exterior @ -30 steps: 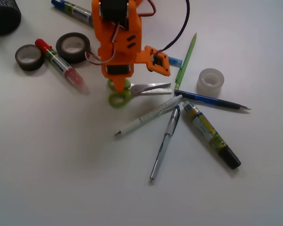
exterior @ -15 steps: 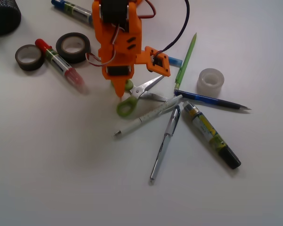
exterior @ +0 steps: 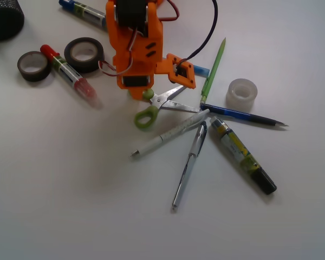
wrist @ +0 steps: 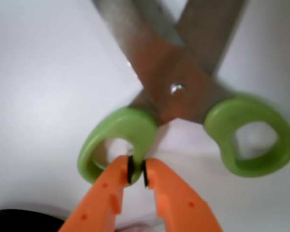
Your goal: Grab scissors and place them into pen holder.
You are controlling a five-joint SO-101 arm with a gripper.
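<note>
Grasp step: orange gripper (wrist: pixel 136 172) pinched on 1 lime-green loop of the silver-bladed scissors (exterior: pixel 160 106), blades splayed, mid-table toward the far edge. Next likely needs a lift, then carry to the black mesh pen holder (exterior: pixel 4 20) at the far-left corner.

Orange plastic arm (exterior: pixel 134 43), dark cable (exterior: pixel 208 30)
</note>
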